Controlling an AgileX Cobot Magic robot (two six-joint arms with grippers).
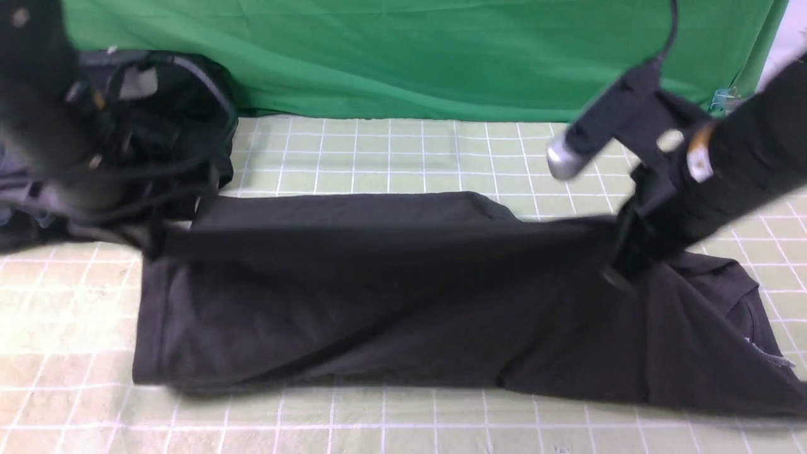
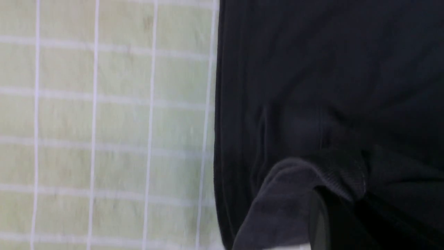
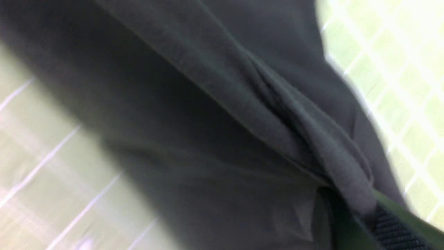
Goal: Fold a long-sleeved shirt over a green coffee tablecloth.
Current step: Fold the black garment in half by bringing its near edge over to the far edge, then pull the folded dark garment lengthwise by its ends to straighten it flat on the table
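My left hand and right hand are raised, each pinching the long-sleeved shirt, its edge stretched between them over the green coffee tablecloth. I cannot read the white print.

Soft matt charcoal knit, faintly fuzzy: that's the long-sleeved shirt. Under it, the green coffee tablecloth looks like flat, matt woven cloth. Behind the shirt hangs a plain matt deep-green cloth. My right hand shows a ribbed black pad.
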